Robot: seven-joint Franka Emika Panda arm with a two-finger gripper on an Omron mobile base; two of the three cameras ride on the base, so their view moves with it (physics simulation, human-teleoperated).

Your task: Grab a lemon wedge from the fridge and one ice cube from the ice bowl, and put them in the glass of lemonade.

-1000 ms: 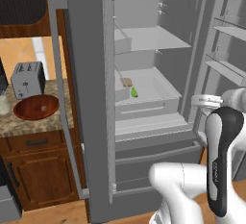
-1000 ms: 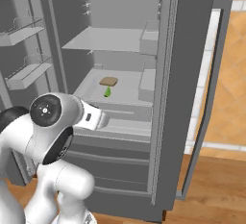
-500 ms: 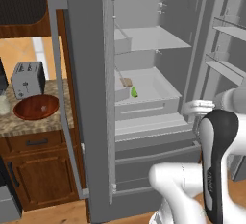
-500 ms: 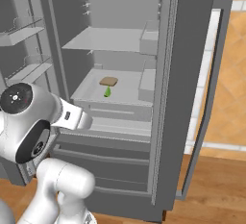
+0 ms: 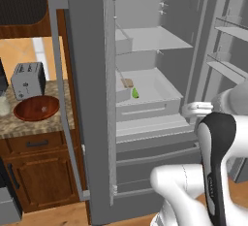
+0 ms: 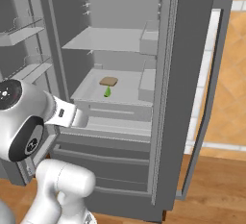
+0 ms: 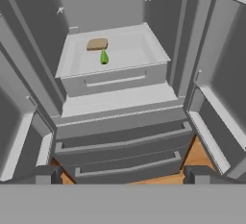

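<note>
Inside the fridge [image 5: 160,74], both doors swung wide, we see the lemon wedge [image 7: 104,56] lying in the pale tray, just beside a small tan block [image 7: 97,44]. Our end effector [image 7: 122,174] hangs well back from it, higher than the lower drawers, fingertips [image 7: 47,174] spread apart around nothing. On the tabletop sits the ice bowl [image 5: 37,108].

The tall grey steel fridge [image 5: 92,99] stands open in front of me. In its white tray [image 7: 144,50] lies the tiny yellow-green lemon wedge [image 7: 104,57], just in front of a small tan-brown block [image 7: 97,44]. Two drawers [image 7: 125,143] sit below. Far left, on the counter [image 5: 29,123], the round reddish-brown ice bowl [image 5: 36,107] sits in front of the silver toaster [image 5: 26,79].
</note>
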